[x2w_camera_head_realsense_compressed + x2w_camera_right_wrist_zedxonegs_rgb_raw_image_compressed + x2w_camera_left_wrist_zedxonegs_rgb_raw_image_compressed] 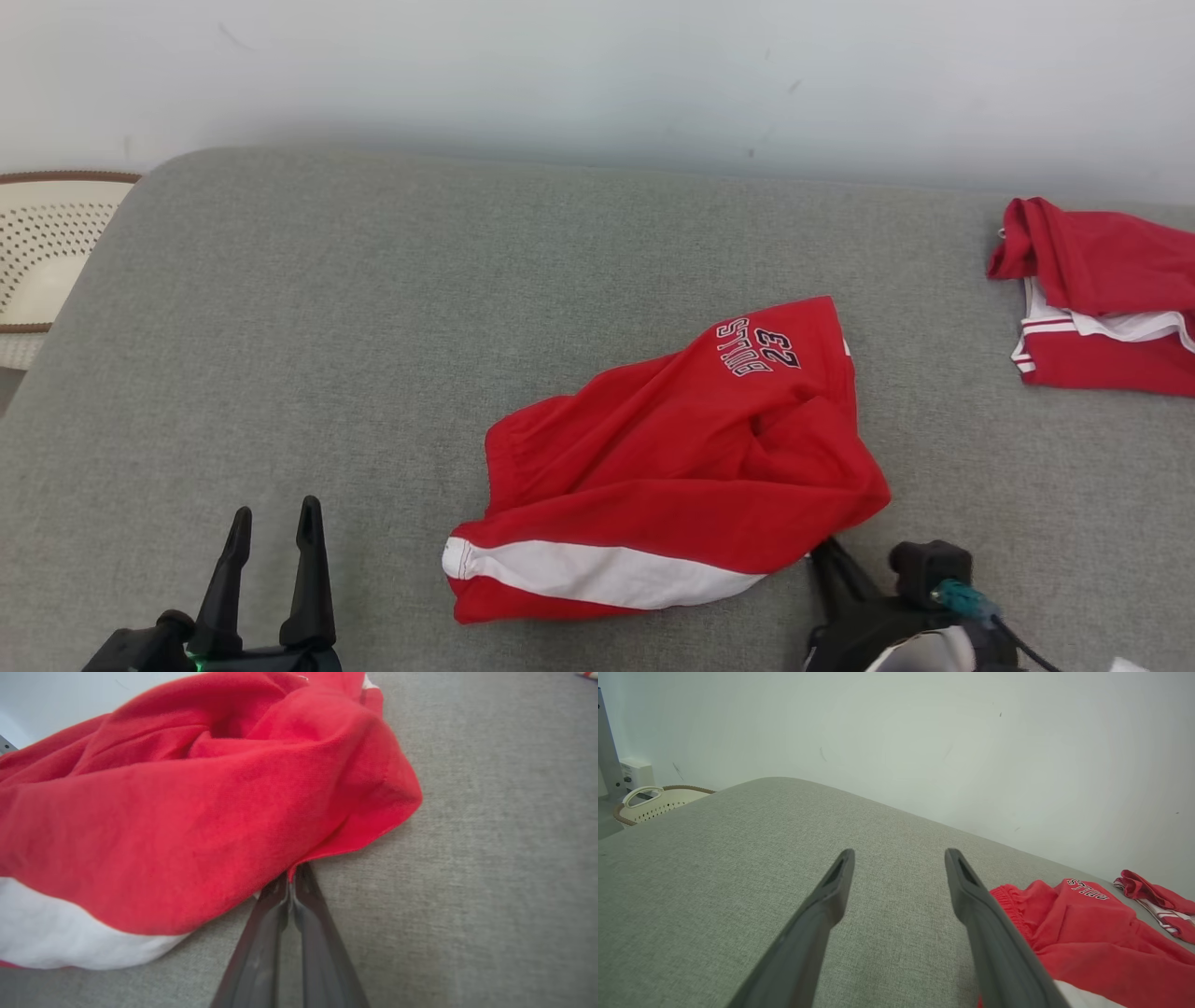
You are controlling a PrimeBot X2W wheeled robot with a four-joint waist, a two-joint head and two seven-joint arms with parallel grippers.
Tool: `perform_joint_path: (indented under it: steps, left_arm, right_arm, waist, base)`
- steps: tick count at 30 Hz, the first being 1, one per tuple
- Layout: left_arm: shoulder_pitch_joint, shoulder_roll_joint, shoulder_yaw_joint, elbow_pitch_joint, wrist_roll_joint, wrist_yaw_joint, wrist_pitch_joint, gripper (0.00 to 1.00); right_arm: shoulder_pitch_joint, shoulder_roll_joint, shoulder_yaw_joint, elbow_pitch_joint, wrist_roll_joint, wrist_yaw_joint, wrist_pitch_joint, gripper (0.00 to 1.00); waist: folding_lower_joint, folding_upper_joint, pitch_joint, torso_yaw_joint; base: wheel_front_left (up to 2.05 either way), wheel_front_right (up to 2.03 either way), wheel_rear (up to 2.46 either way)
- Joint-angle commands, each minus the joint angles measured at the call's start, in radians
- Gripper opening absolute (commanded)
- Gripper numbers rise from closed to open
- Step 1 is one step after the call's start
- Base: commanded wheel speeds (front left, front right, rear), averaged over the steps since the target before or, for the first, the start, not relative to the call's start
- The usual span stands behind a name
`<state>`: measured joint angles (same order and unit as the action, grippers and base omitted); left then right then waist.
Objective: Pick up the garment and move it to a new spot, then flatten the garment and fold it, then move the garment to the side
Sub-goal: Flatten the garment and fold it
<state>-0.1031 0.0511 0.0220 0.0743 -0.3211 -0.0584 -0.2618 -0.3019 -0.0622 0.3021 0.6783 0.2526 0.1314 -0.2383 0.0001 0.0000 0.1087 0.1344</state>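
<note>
The shorts [672,448] were seen crumpled at lower centre of the head view, on a grey cushion [327,327]. They were judged light, soft and limp, apt to sag when lifted, and best taken by hem or waistband. The right gripper [292,877] was closed on the hem at the shorts' lower right edge. The left gripper [275,509] was held wide open and empty at lower left. A pale wall [597,75] ran along the top, with a basket [47,252] at left and a second garment [1102,299] at upper right.
</note>
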Motion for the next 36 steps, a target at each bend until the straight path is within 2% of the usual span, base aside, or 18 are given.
perform_joint_path:
  steps: [1,4,7,9,15,22,23,24,29,36]
  left_arm:
    - [0.009,-0.001,0.004,0.003,-0.004,0.004,-0.005,1.0]
    - [0.016,0.0,0.002,0.005,-0.012,0.005,-0.005,1.0]
    - [0.026,-0.001,-0.002,0.006,-0.014,0.012,-0.005,1.0]
    - [0.028,0.0,-0.002,0.005,-0.019,0.016,-0.005,1.0]
    - [0.034,0.0,-0.001,-0.001,-0.024,0.024,-0.005,1.0]
    - [0.027,0.0,-0.001,0.007,-0.031,0.019,-0.005,1.0]
    - [0.026,0.0,-0.002,0.008,-0.032,0.017,-0.005,1.0]
    - [0.026,0.0,-0.003,0.009,-0.032,0.019,-0.005,1.0]
    - [0.027,0.0,-0.003,0.01,-0.029,0.018,-0.005,1.0]
    - [0.036,0.0,0.006,0.011,-0.016,0.01,-0.005,1.0]
  right_arm:
    - [0.0,-0.027,-0.016,-0.002,-0.01,-0.001,-0.007,0.0]
    - [0.022,-0.042,-0.024,-0.036,-0.018,-0.001,-0.004,0.0]
    - [0.047,-0.092,-0.029,-0.093,-0.011,-0.001,0.025,0.0]
    - [0.071,-0.109,0.01,-0.15,0.024,-0.001,0.07,0.0]
    - [0.14,-0.214,0.07,-0.35,0.119,-0.001,0.218,0.0]
    - [0.215,-0.248,0.059,-0.49,0.175,-0.001,0.321,0.0]
    - [0.22,-0.244,0.051,-0.499,0.175,-0.001,0.316,0.71]
    - [0.225,-0.237,0.04,-0.504,0.175,-0.001,0.307,1.0]
    - [0.23,-0.218,-0.013,-0.516,0.126,-0.001,0.264,1.0]
    - [0.23,-0.155,-0.107,-0.527,0.045,-0.001,0.155,1.0]
  waist:
    - [-0.0001,0.0,-0.006,-0.011]
    - [-0.0001,0.0,-0.017,-0.024]
    - [-0.0001,0.0,-0.025,-0.04]
    - [-0.0001,0.0,-0.029,-0.053]
    - [-0.0001,0.0,-0.032,-0.081]
    - [-0.0001,0.0,-0.028,-0.087]
    - [-0.0001,0.0,-0.028,-0.087]
    - [-0.0001,0.0,-0.028,-0.086]
    - [-0.0001,0.0,-0.033,-0.083]
    - [-0.0001,0.0,-0.041,-0.079]
  base:
    - [0.0,0.0,0.0]
    - [0.0,0.0,0.0]
    - [0.0,0.0,0.0]
    - [0.0,0.0,0.0]
    - [0.0,0.0,0.0]
    - [0.0,0.0,0.0]
    - [0.0,0.0,0.0]
    - [0.0,0.0,0.0]
    - [0.0,0.0,0.0]
    - [0.0,0.0,0.0]
